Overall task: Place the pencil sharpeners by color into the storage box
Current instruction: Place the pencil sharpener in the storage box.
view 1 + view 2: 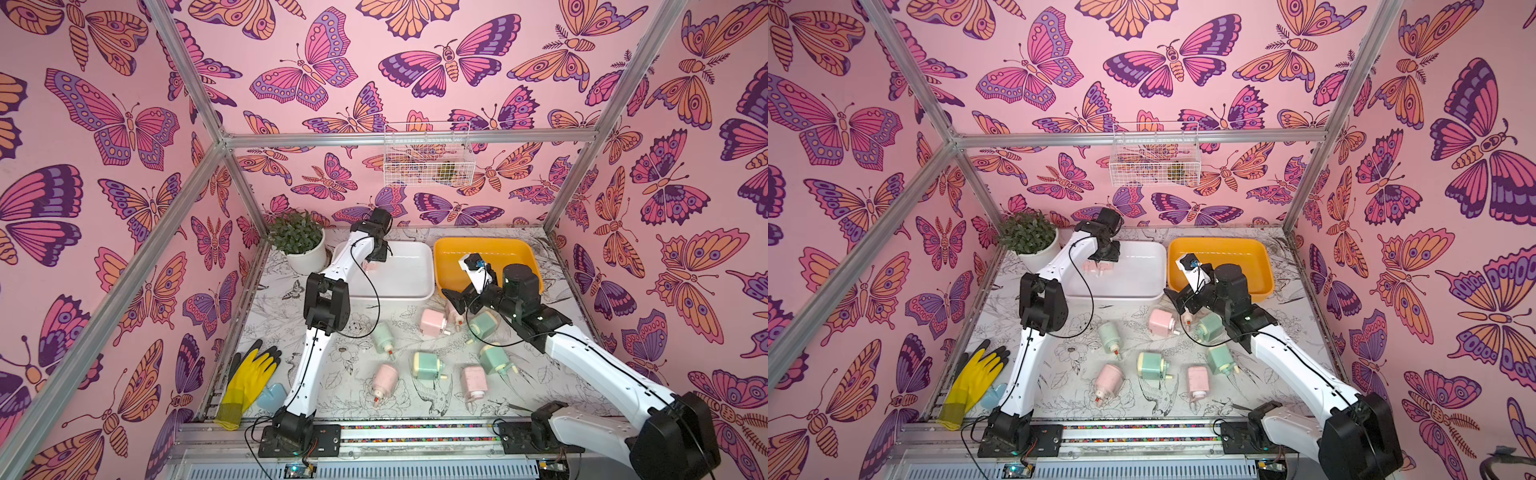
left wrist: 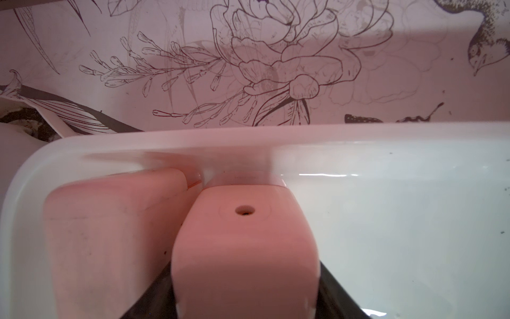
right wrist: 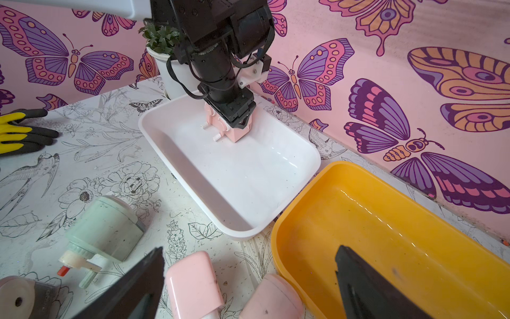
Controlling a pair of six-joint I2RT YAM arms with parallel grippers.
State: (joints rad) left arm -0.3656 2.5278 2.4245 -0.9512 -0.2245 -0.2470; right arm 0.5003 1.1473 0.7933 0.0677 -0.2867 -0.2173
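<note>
- Pink plastic, boxy and round-cornered: one pink sharpener [image 2: 245, 248] is clamped in the left claw [image 3: 237, 123], low inside the white tray [image 3: 229, 176]; whether it rests on the floor cannot be told.
- Touching its side lies a second pink sharpener [image 2: 110, 234], both at the tray's nine o'clock end in both top views.
- At three o'clock of the white tray, the yellow tray [image 1: 498, 253] holds nothing.
- Right claw [image 3: 249, 248] hangs with its jaws spread wide and empty, at the yellow tray's seven o'clock corner.
- At six o'clock of both trays, four loose pink sharpeners [image 1: 384, 376] and four mint green sharpeners [image 1: 426, 365] lie scattered on the table [image 1: 357, 316].
- Reckoning: the job looks early, with two pinks in place or nearly so, eight pieces left, and no green yet sorted.
</note>
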